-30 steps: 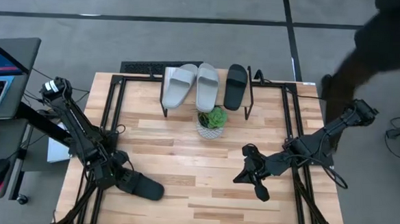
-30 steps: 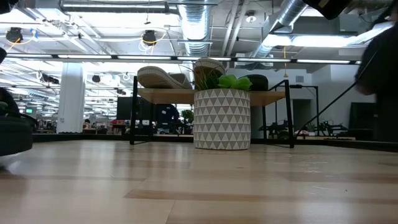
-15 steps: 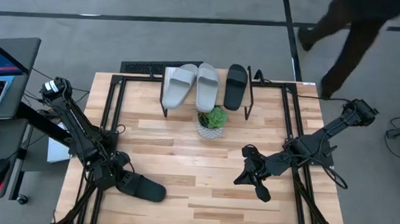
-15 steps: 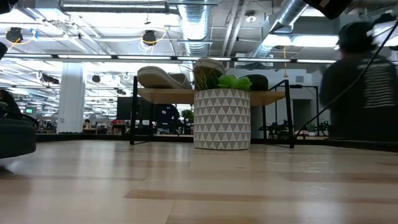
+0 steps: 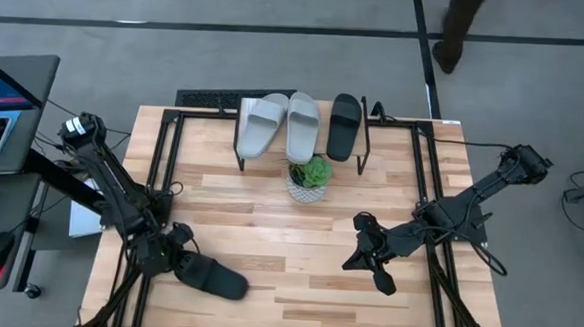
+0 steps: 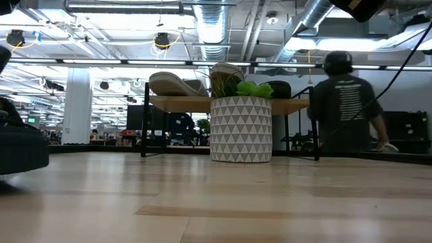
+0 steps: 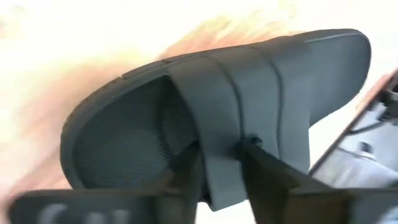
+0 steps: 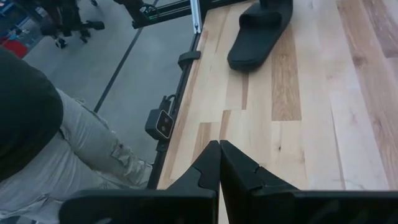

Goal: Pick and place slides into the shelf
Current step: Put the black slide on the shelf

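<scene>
A black slide [image 5: 216, 278] lies near the table's near left corner, and my left gripper [image 5: 179, 262] is shut on its wide strap [image 7: 249, 87]. The shelf [image 5: 353, 147] stands at the far edge. Two light grey slides [image 5: 261, 125] [image 5: 303, 126] and another black slide [image 5: 343, 124] rest soles down on its top. My right gripper [image 5: 351, 257] hovers shut and empty over the table's right half. In its wrist view the fingers [image 8: 219, 155] point toward the black slide [image 8: 261, 28]. My left gripper pinches the strap's edge [image 7: 219, 177] between its two fingers. One finger [image 7: 186, 171] reaches under the strap into the foot opening and the other [image 7: 264, 168] lies on the strap's outside. The fingers slant down from the table's left side. Whether the sole is clear of the table I cannot tell.
A potted plant [image 5: 309, 178] in a patterned white pot stands just in front of the shelf. A person [image 6: 344, 108] walks beyond the far right corner, and a trouser leg [image 8: 74, 143] shows beside the table. Bare tabletop [image 5: 268, 232] lies between the arms.
My left gripper has closed on the strap and tipped its wrist a little. The black slide has slid slightly toward the table's right and near edges. The person behind the table has walked across.
</scene>
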